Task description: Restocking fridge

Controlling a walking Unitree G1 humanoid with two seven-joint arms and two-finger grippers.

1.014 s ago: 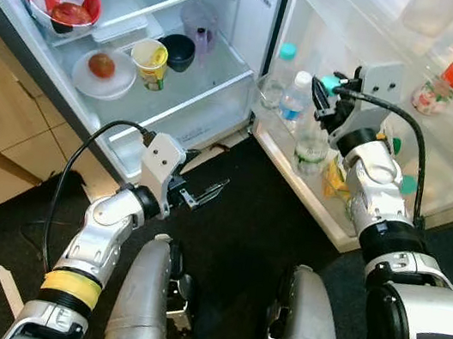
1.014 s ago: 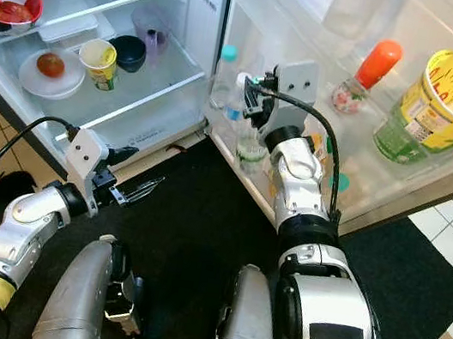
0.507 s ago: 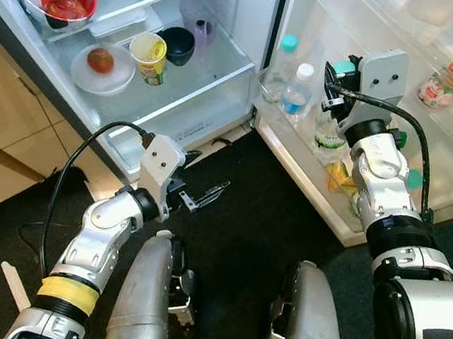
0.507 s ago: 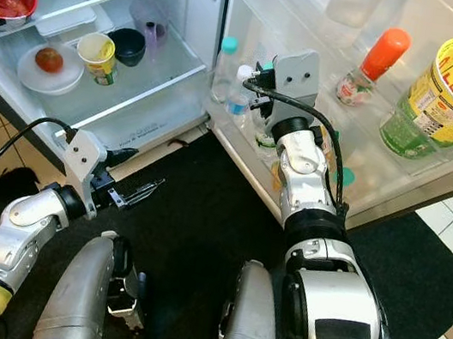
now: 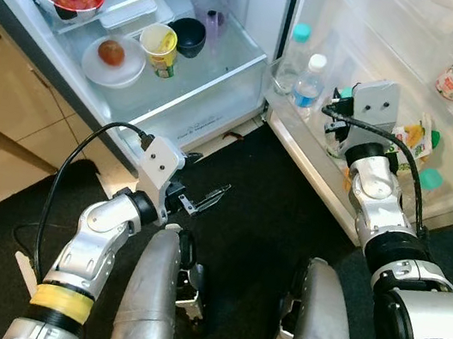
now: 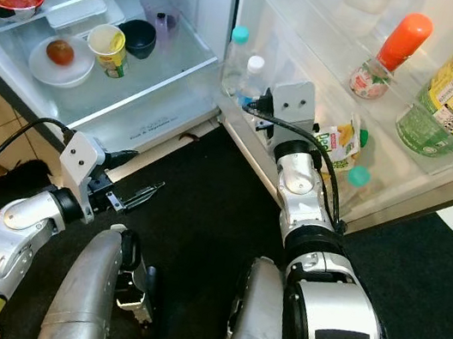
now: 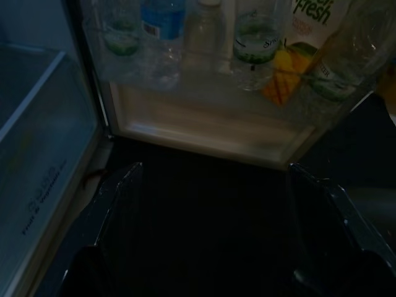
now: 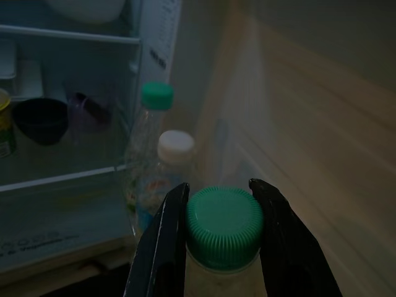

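right gripper point(image 8: 219, 204) clamps green-cap bottle point(image 8: 224, 226) in door shelf point(image 5: 315, 162) | 2 more bottles beside: teal-cap point(image 5: 294, 48), white-cap point(image 5: 309, 79) | left gripper point(image 5: 204, 201) wide, idle

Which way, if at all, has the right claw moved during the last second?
Yes. The right claw, shut on the green-capped bottle, has come down: it was level with the white-capped bottle's cap and now sits below it.
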